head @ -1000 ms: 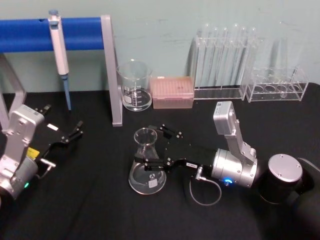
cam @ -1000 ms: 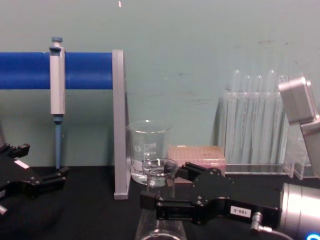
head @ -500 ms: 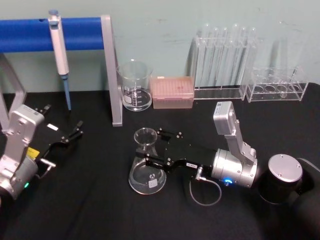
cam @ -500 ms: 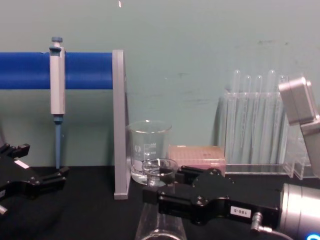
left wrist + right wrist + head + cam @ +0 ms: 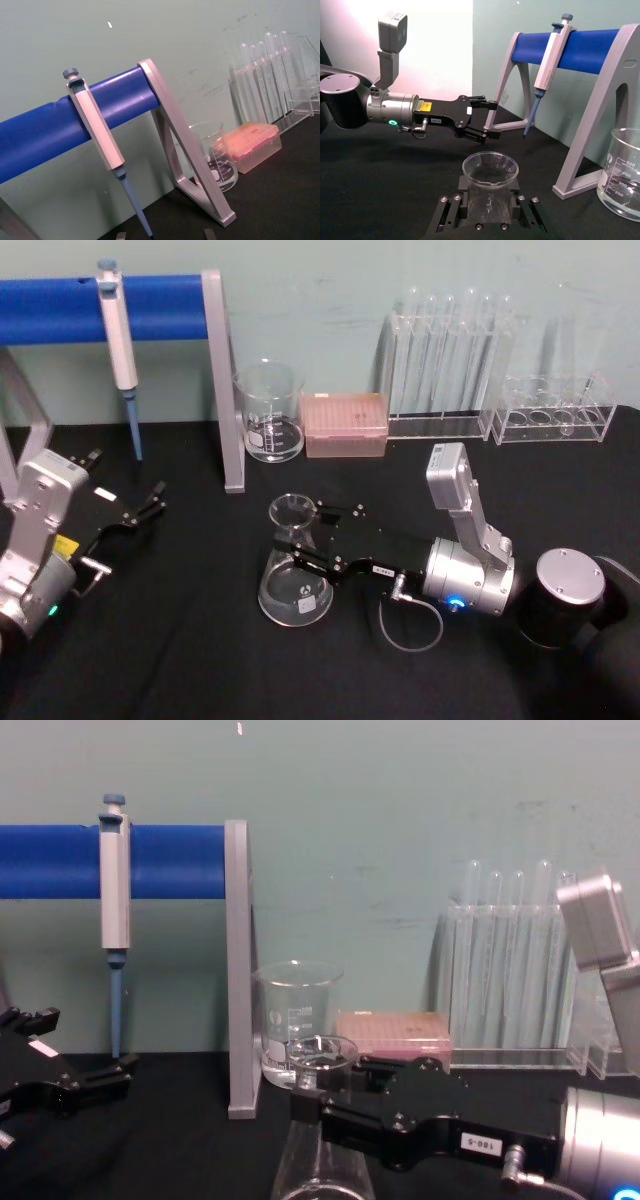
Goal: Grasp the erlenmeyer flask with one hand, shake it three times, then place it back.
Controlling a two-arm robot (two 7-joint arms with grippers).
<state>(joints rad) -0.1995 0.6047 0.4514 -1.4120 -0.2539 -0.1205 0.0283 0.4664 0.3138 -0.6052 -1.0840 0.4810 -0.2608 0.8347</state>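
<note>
the erlenmeyer flask [image 5: 295, 590] stands on the black table [image 5: 200, 640], lower centre of the head view. the right gripper [image 5: 304, 535] pinches its neck. the grasp looks made; next comes a lift, then three shakes. the left gripper [image 5: 140, 512] rests spread, left edge.

Your worktop [image 5: 200, 660] is black all over. Near its middle the erlenmeyer flask [image 5: 294, 585] stands upright on its wide base. Along the back you have a row of things, from your left to your right: the grey upright of the blue-barred stand [image 5: 222, 380], a glass beaker [image 5: 270, 412] just beside it, a pink tip box [image 5: 345, 425], a tall test tube rack [image 5: 440, 370], then a low clear rack [image 5: 555, 420]
</note>
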